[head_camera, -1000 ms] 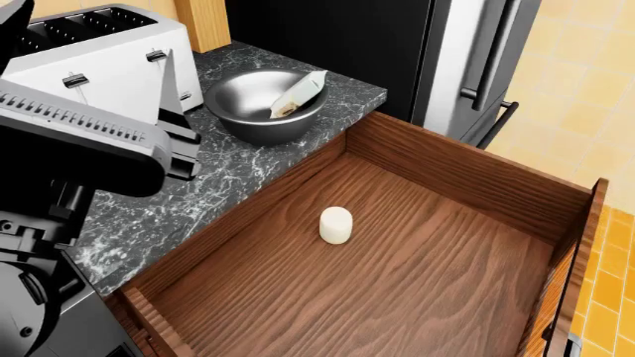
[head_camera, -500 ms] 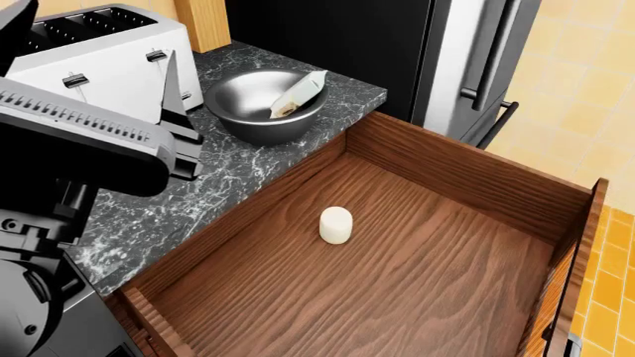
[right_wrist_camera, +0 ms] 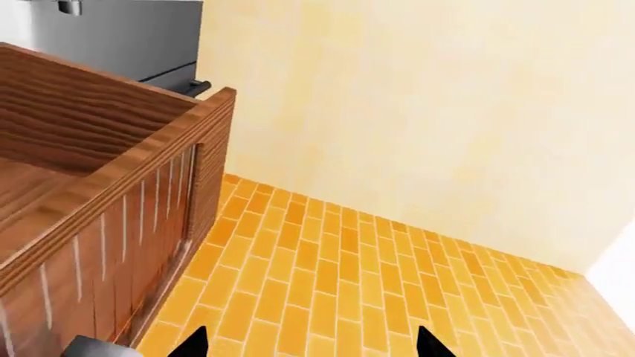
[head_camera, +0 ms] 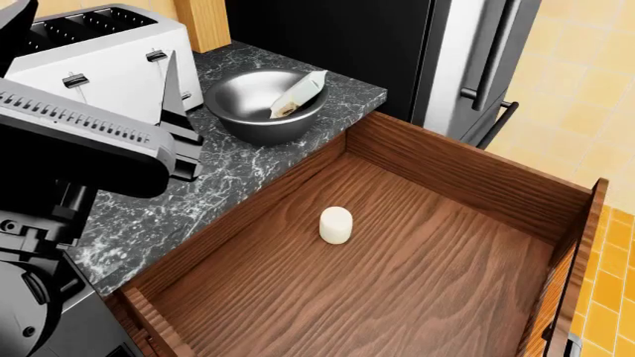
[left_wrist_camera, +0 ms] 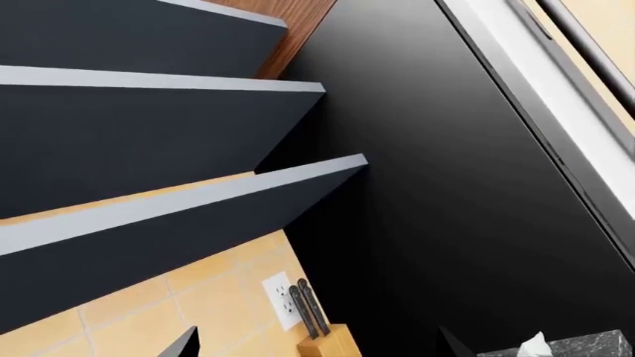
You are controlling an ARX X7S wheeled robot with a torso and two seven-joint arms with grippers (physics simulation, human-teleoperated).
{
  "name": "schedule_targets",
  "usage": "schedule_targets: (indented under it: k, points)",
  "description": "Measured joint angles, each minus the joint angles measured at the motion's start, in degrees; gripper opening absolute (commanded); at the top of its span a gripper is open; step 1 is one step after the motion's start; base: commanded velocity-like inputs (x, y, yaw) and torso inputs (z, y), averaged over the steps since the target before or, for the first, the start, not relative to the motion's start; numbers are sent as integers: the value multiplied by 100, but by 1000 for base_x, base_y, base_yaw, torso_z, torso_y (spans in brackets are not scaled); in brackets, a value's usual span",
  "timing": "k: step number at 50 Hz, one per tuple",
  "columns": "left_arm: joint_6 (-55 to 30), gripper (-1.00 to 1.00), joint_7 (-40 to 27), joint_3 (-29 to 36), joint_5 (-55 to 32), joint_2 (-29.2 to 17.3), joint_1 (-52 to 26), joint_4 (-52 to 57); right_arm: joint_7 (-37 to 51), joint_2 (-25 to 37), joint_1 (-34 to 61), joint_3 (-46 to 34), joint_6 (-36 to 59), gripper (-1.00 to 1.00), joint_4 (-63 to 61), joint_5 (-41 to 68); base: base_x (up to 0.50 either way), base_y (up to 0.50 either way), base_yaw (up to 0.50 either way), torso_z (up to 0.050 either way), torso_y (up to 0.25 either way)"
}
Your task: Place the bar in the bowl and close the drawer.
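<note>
The steel bowl [head_camera: 248, 104] stands on the marble counter beside the open drawer. The cream bar [head_camera: 297, 95] leans inside the bowl, its pointed end up against the rim. The reddish-brown drawer [head_camera: 447, 175] is pulled far out; the right wrist view shows its front panel [right_wrist_camera: 109, 223] and a bit of the silver handle [right_wrist_camera: 94, 346]. My left gripper [left_wrist_camera: 317, 349] is open and empty, raised over the counter next to the toaster; one dark finger [head_camera: 174, 97] shows left of the bowl. My right gripper [right_wrist_camera: 311, 346] is open and empty, outside the drawer front above the floor.
A short white cylinder [head_camera: 335, 224] stands on the drawer floor. A white toaster [head_camera: 94, 52] sits left of the bowl, a knife block [left_wrist_camera: 328, 342] behind it. A black fridge [head_camera: 456, 52] rises beyond the drawer. Orange tile floor [right_wrist_camera: 328, 275] lies in front.
My left arm has shifted very slightly toward the drawer. The bar, bowl, cylinder and drawer stay where they were.
</note>
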Motion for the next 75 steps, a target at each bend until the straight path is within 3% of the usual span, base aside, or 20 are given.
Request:
schedule_targets:
  k: [37, 56, 75]
  points:
    - [-27, 100, 9, 50, 45, 26, -31, -19, -1669, -896, 212, 400, 1388, 100, 322, 730, 0, 0, 0, 0, 0]
    - [-9, 100, -13, 69, 75, -17, 22, -5, -2126, -993, -308, 1136, 1466, 100, 600, 771, 0, 0, 0, -6, 0]
    - [-9, 100, -21, 89, 93, -29, 38, -8, -2759, -1216, -815, 1525, 844, 100, 1074, 1075, 0, 0, 0, -8, 0]
